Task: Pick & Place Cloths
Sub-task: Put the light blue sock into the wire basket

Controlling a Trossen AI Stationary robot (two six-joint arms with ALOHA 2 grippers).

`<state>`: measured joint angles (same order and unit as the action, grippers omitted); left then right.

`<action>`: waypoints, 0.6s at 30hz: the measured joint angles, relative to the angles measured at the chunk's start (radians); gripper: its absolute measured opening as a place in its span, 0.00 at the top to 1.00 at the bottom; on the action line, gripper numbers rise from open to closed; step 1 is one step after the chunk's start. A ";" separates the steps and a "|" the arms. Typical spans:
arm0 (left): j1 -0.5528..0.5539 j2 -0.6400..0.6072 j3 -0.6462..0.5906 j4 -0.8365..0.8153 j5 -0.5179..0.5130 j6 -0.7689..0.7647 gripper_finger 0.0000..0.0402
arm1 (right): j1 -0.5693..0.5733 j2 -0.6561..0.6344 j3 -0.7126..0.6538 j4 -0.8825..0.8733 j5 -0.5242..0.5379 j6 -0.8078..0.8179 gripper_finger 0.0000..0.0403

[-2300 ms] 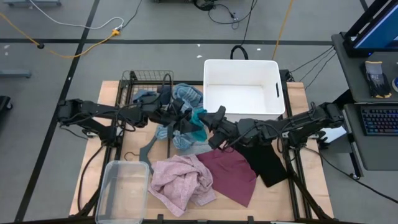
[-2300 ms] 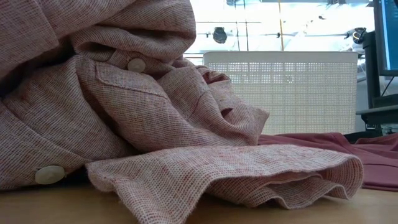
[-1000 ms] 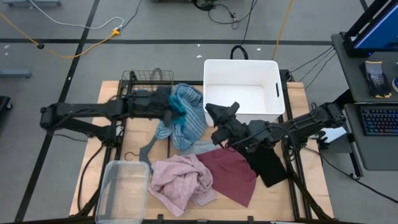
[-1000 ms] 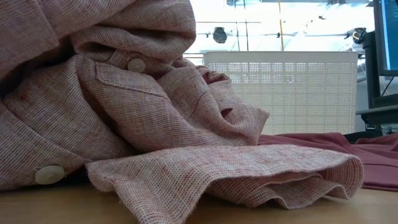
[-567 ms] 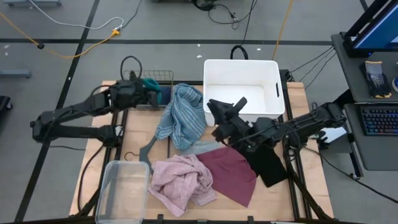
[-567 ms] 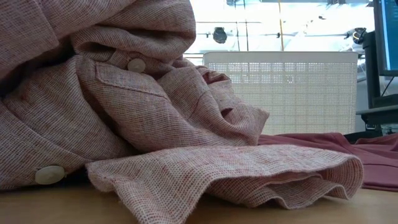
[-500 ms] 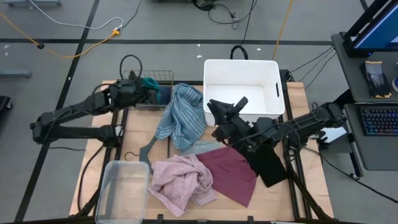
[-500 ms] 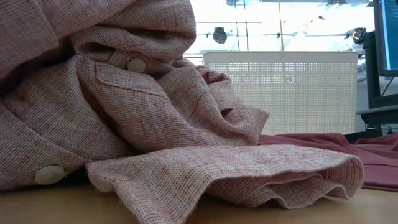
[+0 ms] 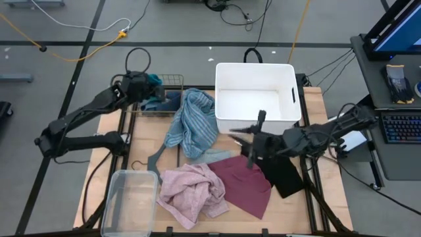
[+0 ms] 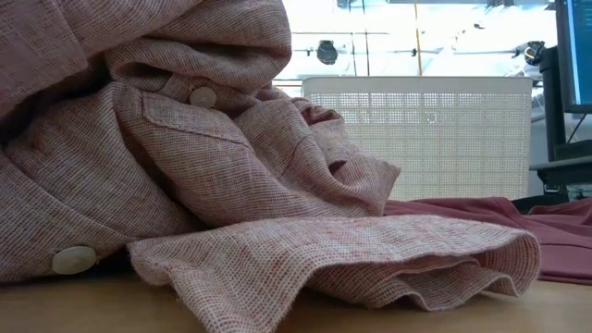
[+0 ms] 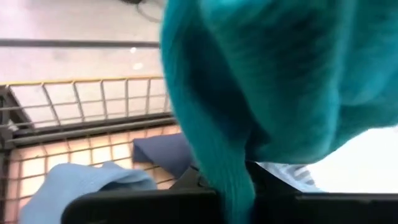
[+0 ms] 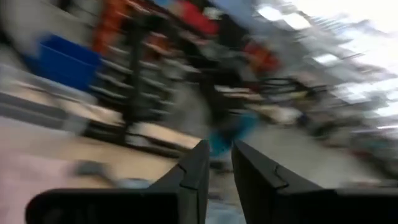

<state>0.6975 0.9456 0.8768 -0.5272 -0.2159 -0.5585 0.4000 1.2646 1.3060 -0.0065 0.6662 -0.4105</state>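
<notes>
Two grippers: left gripper [image 9: 146, 83] pinching soft teal cloth [image 11: 261, 81] over wire basket [image 9: 160, 99], right gripper [image 12: 216, 163] blurred, fingers nearly together, empty.

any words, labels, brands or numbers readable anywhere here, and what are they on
None can be read.
The keyboard beside the table has keys too small to make out.
The white bin, pink cloth and teal cloth show no print.
The right wrist view is too blurred for any sign.
</notes>
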 joint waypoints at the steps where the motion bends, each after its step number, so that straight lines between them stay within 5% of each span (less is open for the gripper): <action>1: 0.015 0.013 0.000 0.000 0.009 0.005 1.00 | 0.001 -0.014 0.000 -0.037 -0.056 0.062 0.86; 9: 0.095 0.136 0.000 0.005 0.073 0.022 1.00 | 0.001 -0.084 0.000 -0.196 -0.474 0.382 0.88; 18: 0.152 0.236 0.000 0.005 0.148 -0.081 1.00 | 0.001 -0.089 0.000 -0.310 -0.564 0.503 0.88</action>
<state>0.8496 1.1817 0.8768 -0.5224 -0.0677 -0.6393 0.4011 1.1751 1.3060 -0.3169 0.1023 0.0924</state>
